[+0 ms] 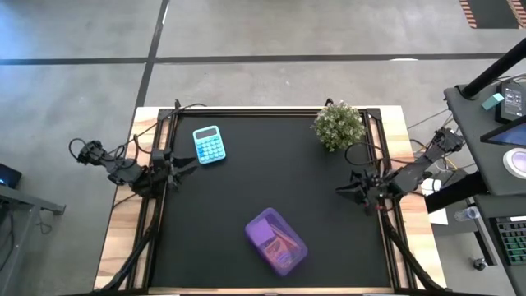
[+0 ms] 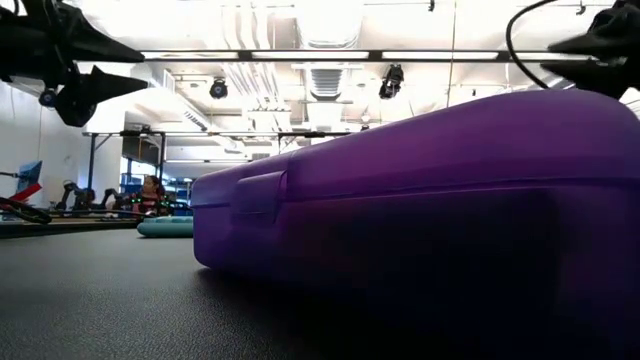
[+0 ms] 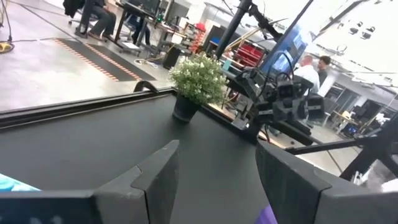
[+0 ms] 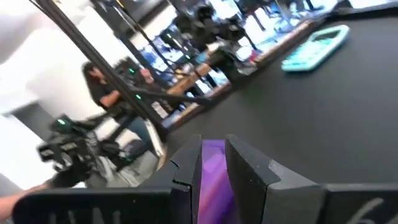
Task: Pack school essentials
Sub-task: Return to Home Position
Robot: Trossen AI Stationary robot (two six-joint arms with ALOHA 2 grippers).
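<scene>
Leaving the shut translucent purple plastic case (image 1: 265, 228), school essentials (image 1: 283, 241) dim inside, at the near edge, draw your wide-open left gripper (image 1: 184, 166) and narrowly parted right gripper (image 1: 346, 191) outward, clear of the teal calculator (image 1: 209, 145) and green potted plant (image 1: 338, 126) beyond.

**Purple plastic on a matt black table**

Just ahead of the right gripper's fingers (image 4: 249, 168), the case (image 1: 276, 241) is translucent purple plastic, smooth with a soft sheen, and its latch tab is moulded in the same material. The table (image 1: 246, 189) under both grippers has a matt black top with a fine, slightly rough grain, edged by a pale bare wooden rim (image 1: 122, 238). The left gripper's fingers (image 3: 155, 180) and the right ones look like dark, matt, hard plastic with flat faces. Beside the left fingers lies a calculator (image 1: 209, 145) of smooth teal plastic. Far beyond them, the plant (image 3: 199, 78) has matt green foliage in a smooth dark pot (image 3: 185, 109).
</scene>
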